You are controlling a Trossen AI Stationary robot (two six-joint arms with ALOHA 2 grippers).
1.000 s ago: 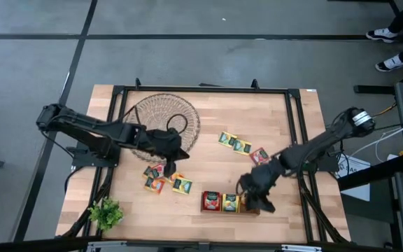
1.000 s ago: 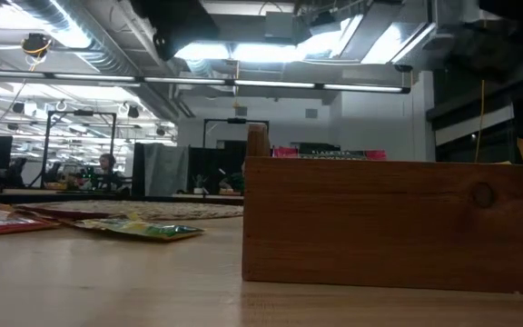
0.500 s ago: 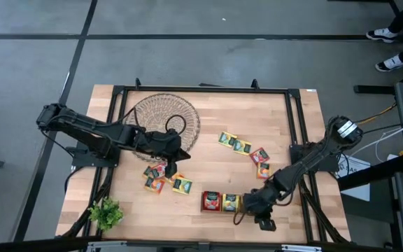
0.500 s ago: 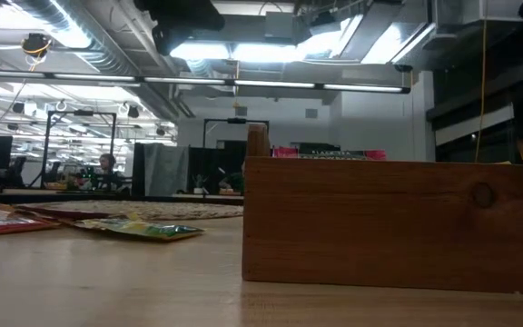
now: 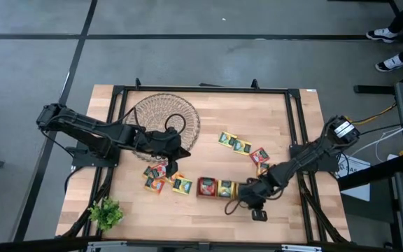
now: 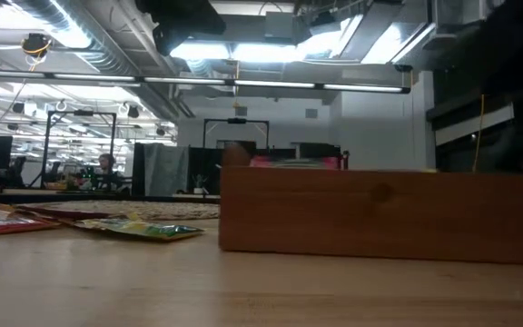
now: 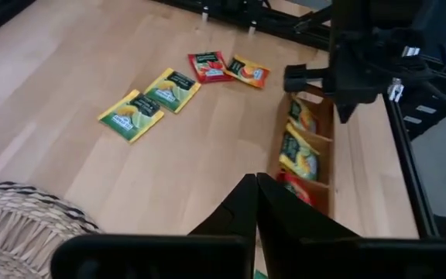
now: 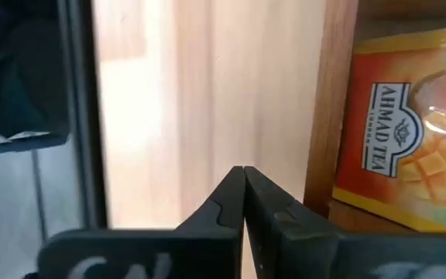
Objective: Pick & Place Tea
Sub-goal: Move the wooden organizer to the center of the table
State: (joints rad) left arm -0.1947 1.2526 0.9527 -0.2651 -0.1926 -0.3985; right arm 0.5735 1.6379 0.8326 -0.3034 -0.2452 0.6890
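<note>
The narrow wooden tray (image 5: 219,187) lies near the table's front edge with red, yellow and orange sachets in its compartments. My right gripper (image 5: 246,194) is shut, low at the tray's right part. Its fingers (image 8: 244,186) show beside the tray's wall (image 8: 330,116) and an orange sachet (image 8: 397,132). My left gripper (image 5: 180,152) is shut and empty. It hovers by the right rim of the wicker dish (image 5: 161,120), above a cluster of loose sachets (image 5: 161,178). More sachets (image 5: 241,147) lie flat on the table at centre right. My right gripper stands with its shut fingers along the tray's long wall (image 8: 321,194). The outer side of one finger (image 8: 285,213) is at that wall. The tray stays flat on the table. The exact place of touch is hidden by the finger itself.
A small green plant (image 5: 105,213) stands at the near left corner. Dark frame rails (image 5: 296,140) run along the table's edges. Bare wood lies between the two sachet groups. A person's shoes (image 5: 383,33) show on the floor beyond the far right corner.
My right gripper has gone toward the near edge beside the tray, then toward the far edge and left. The tray has slid along the table toward the far edge and a little left, staying flat with its sachets inside.
</note>
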